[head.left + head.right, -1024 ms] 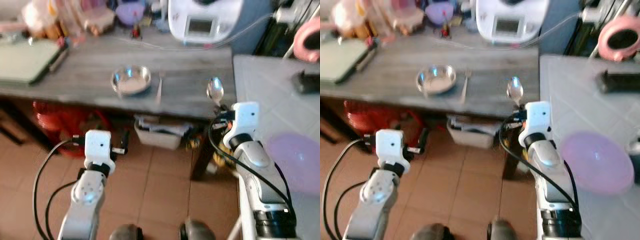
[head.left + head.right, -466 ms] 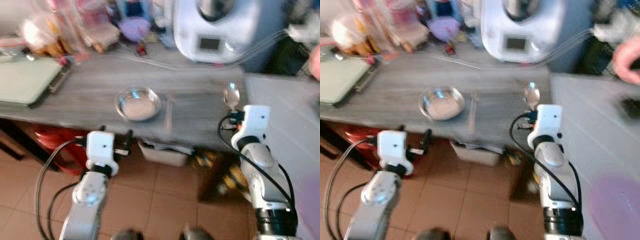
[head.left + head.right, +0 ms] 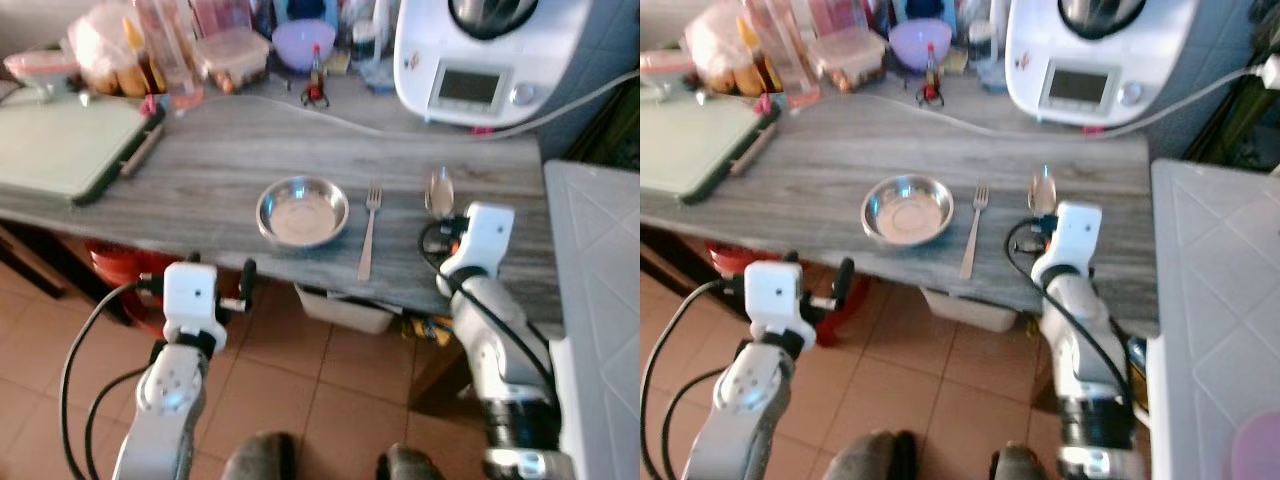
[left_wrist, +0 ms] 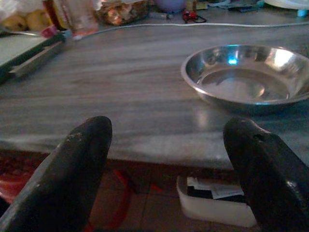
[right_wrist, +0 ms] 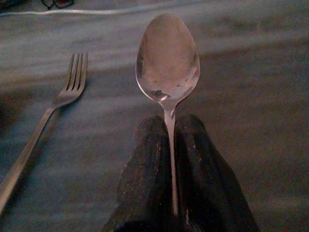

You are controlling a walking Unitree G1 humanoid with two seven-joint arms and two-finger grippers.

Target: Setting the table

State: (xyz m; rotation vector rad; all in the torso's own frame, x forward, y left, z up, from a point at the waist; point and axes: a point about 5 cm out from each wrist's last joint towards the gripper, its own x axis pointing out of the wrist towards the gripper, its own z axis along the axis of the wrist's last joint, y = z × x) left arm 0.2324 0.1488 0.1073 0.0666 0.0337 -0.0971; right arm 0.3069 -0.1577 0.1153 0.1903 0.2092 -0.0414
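Head views: I am looking down on a grey wood-grain bench (image 3: 200, 170). My right pincer (image 3: 444, 215) is reaching over its near edge, and the spoon (image 3: 439, 190) is standing out just beyond the pincer's tip. The fork (image 3: 368, 232) is lying flat just to that pincer's left, tines pointing away from me, and the steel bowl (image 3: 302, 209) is sitting further left, close beside the fork. My left pincer (image 3: 245, 280) is hanging in front of the bench, a little above its top, short of the bowl and not touching it. Beyond the right pincer, at the back of the bench, a white kitchen appliance (image 3: 490, 50) is standing with a white cable (image 3: 340, 120) running leftward from it. Far to the left a green cutting board (image 3: 65, 145) is lying.

Left wrist view: the two black fingers (image 4: 77, 164) are standing wide apart with nothing between them. The bowl (image 4: 248, 77) is sitting on the bench ahead of the pincer, toward one finger.

Right wrist view: the fingers (image 5: 193, 169) are pressing together on the spoon's handle, with the spoon (image 5: 168, 58) bowl projecting straight ahead, hollow side up, over the bench. The fork (image 5: 53, 111) is lying beside it, apart from the spoon.
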